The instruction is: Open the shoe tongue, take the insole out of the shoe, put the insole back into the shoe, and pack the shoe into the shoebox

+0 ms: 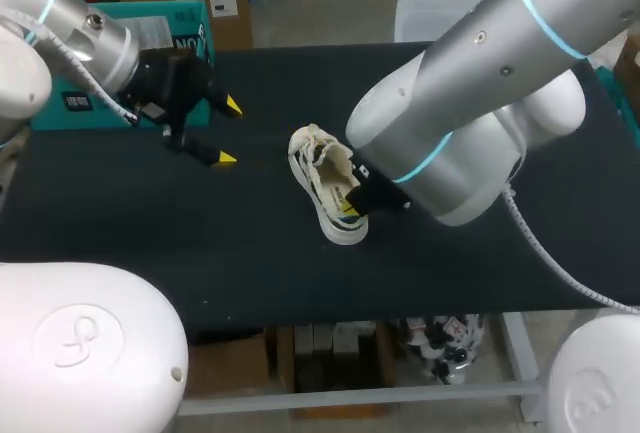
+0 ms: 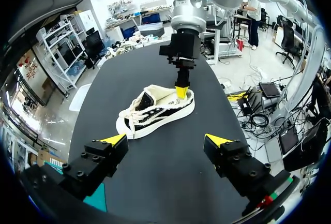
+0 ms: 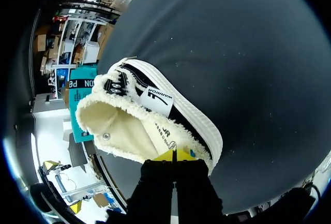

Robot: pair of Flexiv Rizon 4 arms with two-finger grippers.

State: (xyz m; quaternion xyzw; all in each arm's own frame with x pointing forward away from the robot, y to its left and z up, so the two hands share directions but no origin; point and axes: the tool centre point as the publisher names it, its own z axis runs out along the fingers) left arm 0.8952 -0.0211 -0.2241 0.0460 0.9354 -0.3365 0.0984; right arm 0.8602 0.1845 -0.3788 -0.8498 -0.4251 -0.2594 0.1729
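The shoe (image 1: 320, 168) stands on its sole near the middle of the black matte tabletop (image 1: 200, 243). It is a low cream canvas sneaker with a thick white rubber sole band (image 3: 200, 127), a dark stripe above that, and a woolly, fleece-like lining (image 3: 124, 125) curling over the collar. Its long axis runs slantwise, with the heel at the near right and the toe pointing to the far left, toward the left arm (image 1: 60, 23).

The right arm (image 1: 480, 83), a smooth silver tube with a pale blue ring, hangs over the heel. The right jaws stand pressed together, with only a thin seam between the yellow fingertips (image 3: 164, 155). The tips are inside the shoe's mouth, at the heel end of the insole; whether any fabric is caught between them I cannot tell.

Forward of the heel the shoe's mouth gapes, and loose white laces (image 2: 135, 116) lie ruffled over the front half. Farther left, well apart from the toe, the left jaws stand wide above the tabletop, with nothing between their wedge-shaped yellow tips. Beyond them, at the far left edge, sits the teal cardboard shoebox (image 1: 150, 33).
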